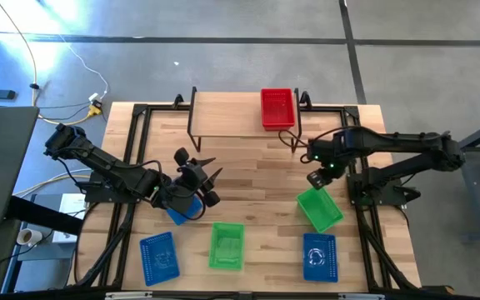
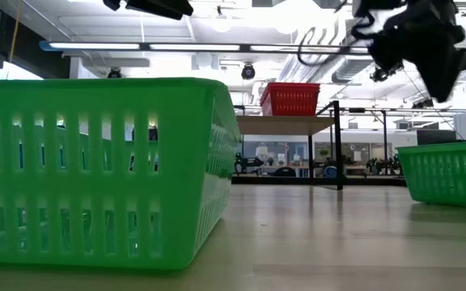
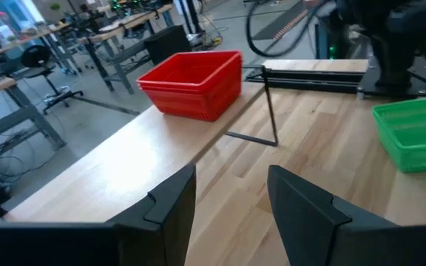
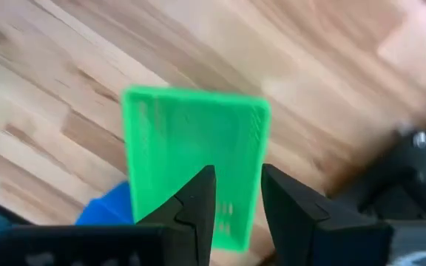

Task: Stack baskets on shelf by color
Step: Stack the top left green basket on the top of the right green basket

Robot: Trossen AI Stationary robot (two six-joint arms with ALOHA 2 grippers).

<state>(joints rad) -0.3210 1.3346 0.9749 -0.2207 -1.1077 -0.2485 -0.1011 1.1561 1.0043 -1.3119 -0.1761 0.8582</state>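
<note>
The right gripper (image 1: 317,178), fingers slightly apart and empty, hovers above the tilted green basket (image 1: 319,209), so a skewed descent could shove it, while the left gripper (image 1: 207,185) waits parted and red baskets (image 1: 277,108) sit on the shelf (image 1: 223,115).

Both arms are dark, nearly black, built of chunky jointed segments that taper toward the wrists. The left arm (image 1: 107,171), at the frame's left, ends in the left gripper (image 1: 209,177) with two slim black pointed fingers. The right arm (image 1: 390,150), at the frame's right, carries small green indicator lights near its wrist (two tiny glowing dots) just above the right gripper (image 1: 316,179). Close up, the fingers (image 3: 170,210) are matte black, wedge-shaped, with angular stepped edges. A black cable loops beside the right arm's wrist in the low view's upper right.
</note>
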